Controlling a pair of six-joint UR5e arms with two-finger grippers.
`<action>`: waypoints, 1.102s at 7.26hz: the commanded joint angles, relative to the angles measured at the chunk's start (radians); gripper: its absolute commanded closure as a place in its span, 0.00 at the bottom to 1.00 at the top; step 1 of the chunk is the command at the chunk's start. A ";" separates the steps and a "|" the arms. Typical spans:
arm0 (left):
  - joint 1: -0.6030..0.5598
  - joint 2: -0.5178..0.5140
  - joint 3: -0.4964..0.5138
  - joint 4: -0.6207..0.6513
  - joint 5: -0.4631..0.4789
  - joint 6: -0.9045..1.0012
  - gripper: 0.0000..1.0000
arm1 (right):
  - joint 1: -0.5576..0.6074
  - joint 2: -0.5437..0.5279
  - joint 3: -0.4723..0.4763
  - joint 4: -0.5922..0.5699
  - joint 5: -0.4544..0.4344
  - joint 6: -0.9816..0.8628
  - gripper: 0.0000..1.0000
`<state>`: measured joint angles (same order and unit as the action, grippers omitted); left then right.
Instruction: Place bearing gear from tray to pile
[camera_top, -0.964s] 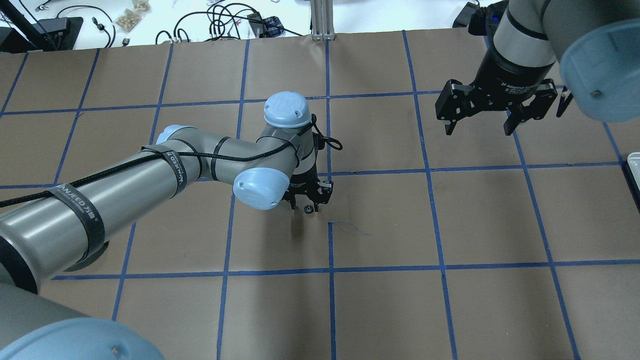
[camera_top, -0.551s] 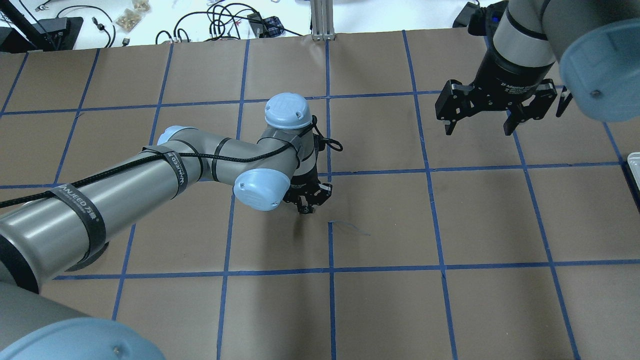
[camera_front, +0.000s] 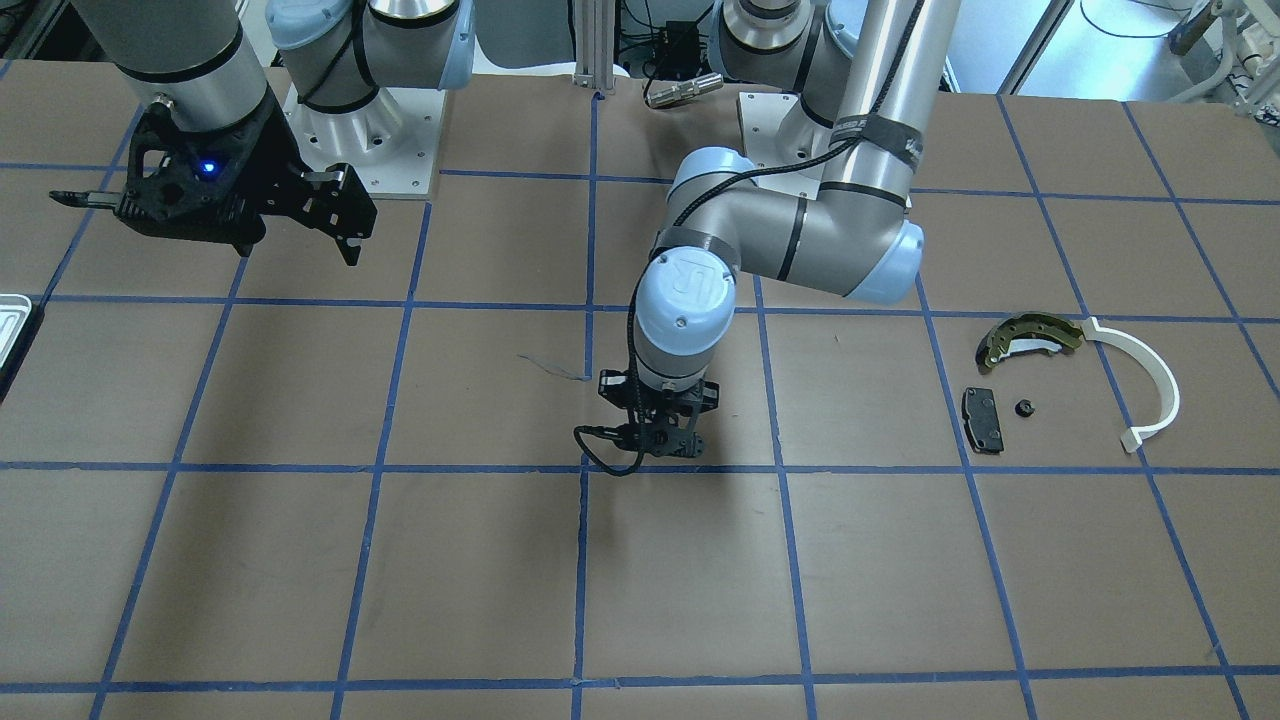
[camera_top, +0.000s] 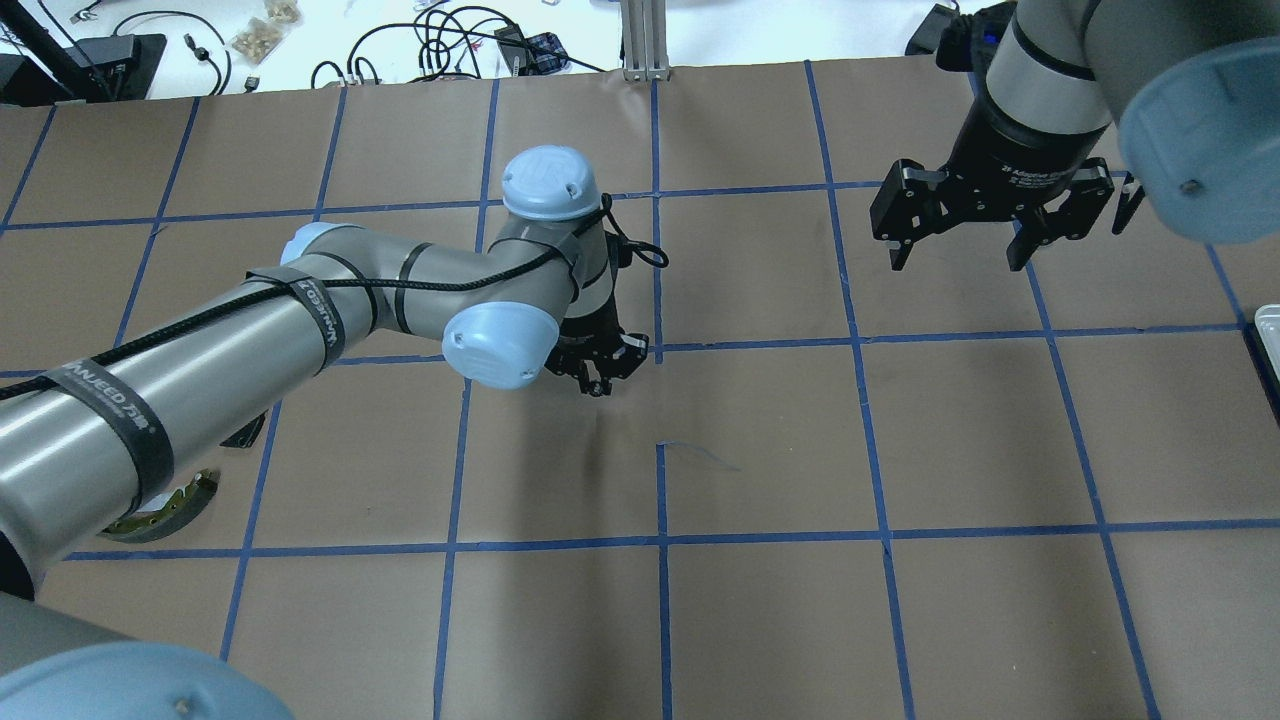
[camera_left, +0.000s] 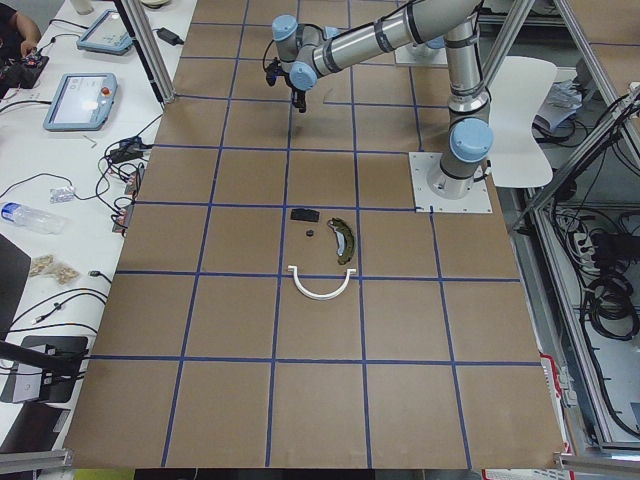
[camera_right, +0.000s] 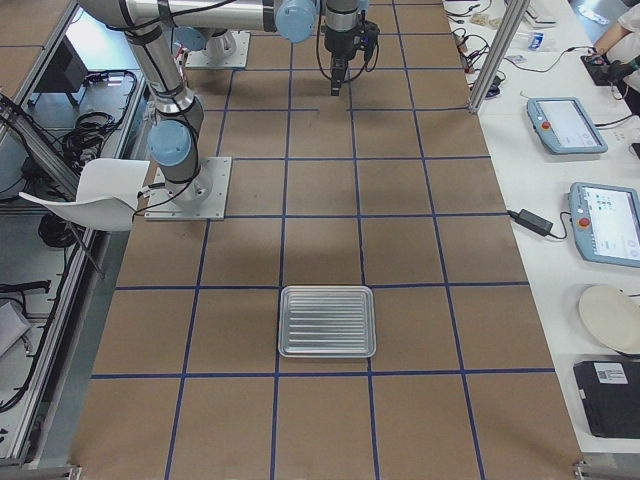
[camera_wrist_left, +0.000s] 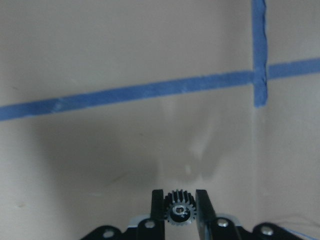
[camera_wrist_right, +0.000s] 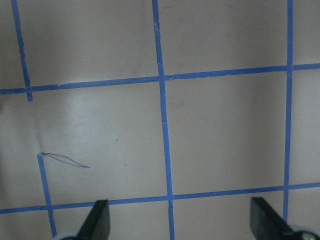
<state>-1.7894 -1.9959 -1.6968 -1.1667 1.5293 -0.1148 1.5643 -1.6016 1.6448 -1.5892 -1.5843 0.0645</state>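
Robotics laboratory. Identified by: work table (camera_right: 420, 250) papered brown and marked into squares with blue tape grid (camera_right: 400, 216); two industrial robot arms (camera_front: 800, 230) bolted to metal mounting plates (camera_right: 215, 200); aluminium extrusion posts (camera_top: 640, 40) at the table edge; teach pendants (camera_right: 565, 124) and a power adapter (camera_right: 530, 222) on a white side bench (camera_right: 530, 300); loose cables (camera_top: 430, 40) beyond the paper
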 joint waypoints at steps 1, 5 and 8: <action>0.141 0.012 0.174 -0.233 0.081 0.145 1.00 | 0.000 0.002 0.006 -0.003 0.001 0.003 0.00; 0.402 0.013 0.244 -0.294 0.198 0.462 1.00 | 0.000 0.002 0.006 -0.008 0.001 0.002 0.00; 0.629 -0.009 0.236 -0.289 0.203 0.650 1.00 | -0.001 -0.006 -0.006 -0.005 0.006 0.002 0.00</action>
<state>-1.2451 -1.9940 -1.4586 -1.4570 1.7295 0.4708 1.5633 -1.6034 1.6470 -1.5962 -1.5813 0.0660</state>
